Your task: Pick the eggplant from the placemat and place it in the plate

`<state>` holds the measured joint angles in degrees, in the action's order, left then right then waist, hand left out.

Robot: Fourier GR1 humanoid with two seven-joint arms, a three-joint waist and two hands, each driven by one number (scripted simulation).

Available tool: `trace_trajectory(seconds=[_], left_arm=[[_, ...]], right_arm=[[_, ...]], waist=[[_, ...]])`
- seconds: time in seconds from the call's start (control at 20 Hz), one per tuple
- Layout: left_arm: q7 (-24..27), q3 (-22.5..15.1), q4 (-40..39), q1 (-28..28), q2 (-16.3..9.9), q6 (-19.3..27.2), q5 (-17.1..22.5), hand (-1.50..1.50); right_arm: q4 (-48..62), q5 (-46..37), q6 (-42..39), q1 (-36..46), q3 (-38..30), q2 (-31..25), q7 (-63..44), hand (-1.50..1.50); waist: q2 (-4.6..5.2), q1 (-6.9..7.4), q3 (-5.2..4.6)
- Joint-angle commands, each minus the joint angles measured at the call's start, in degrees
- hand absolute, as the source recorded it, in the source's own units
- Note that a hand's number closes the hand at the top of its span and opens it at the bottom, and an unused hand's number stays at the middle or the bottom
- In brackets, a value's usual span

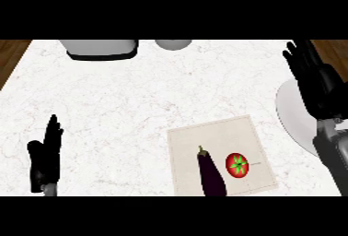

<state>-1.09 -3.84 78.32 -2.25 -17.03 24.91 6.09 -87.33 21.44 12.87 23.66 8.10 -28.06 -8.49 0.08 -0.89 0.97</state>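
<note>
Nearest the view's lower edge, the eggplant (212,174) lies on the placemat (219,138), its dark body running lengthwise from the mat's near edge toward the mat's middle, stem end pointing away. It sits on the mat's near half, left of centre. Just beside it on the right, apart from it, a tomato (238,165) rests on the mat too, its green top facing up. No hand touches either one.

Well to the left of the mat, the left hand (46,156) rests near the lower edge, fingers straight, pointing away and held together, holding nothing.

The mat itself is a pale square lying slightly turned on the white marbled bench (122,101).

Right of the mat and a little farther off, the plate (293,115) lies at the bench's right edge, partly hidden by the right forearm. The right hand (314,78) hangs over the plate's far side, fingers straight and slightly spread, pointing away, holding nothing.

Farthest from the mat, at the bench's back edge, stand a grey box-like thing with a dark base (102,49) and a small grey round thing (173,44) just to its right.
</note>
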Motion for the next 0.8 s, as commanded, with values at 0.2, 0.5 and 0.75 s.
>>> trace_trajectory(seconds=[0.2, 0.5, 0.75], left_arm=[[-1.19, -5.51, 4.61, 12.24, -3.92, -7.97, -3.12, 0.00], [-2.82, -6.60, 4.44, 15.30, -2.95, -10.65, -1.67, 0.00], [-3.87, -7.27, 3.02, 15.43, -1.14, -11.62, -1.53, 0.00]], right_arm=[[0.51, -11.49, 15.38, 2.87, 18.05, 18.77, -7.81, -1.50], [7.12, -34.60, 15.92, 1.55, 35.75, 13.10, -16.29, -1.50], [8.80, -47.60, 26.05, -7.78, 45.99, 20.39, -17.93, -1.50]], waist=[[-0.10, 1.75, -1.15], [-0.59, 0.58, -1.31], [-0.36, 0.26, -1.03]])
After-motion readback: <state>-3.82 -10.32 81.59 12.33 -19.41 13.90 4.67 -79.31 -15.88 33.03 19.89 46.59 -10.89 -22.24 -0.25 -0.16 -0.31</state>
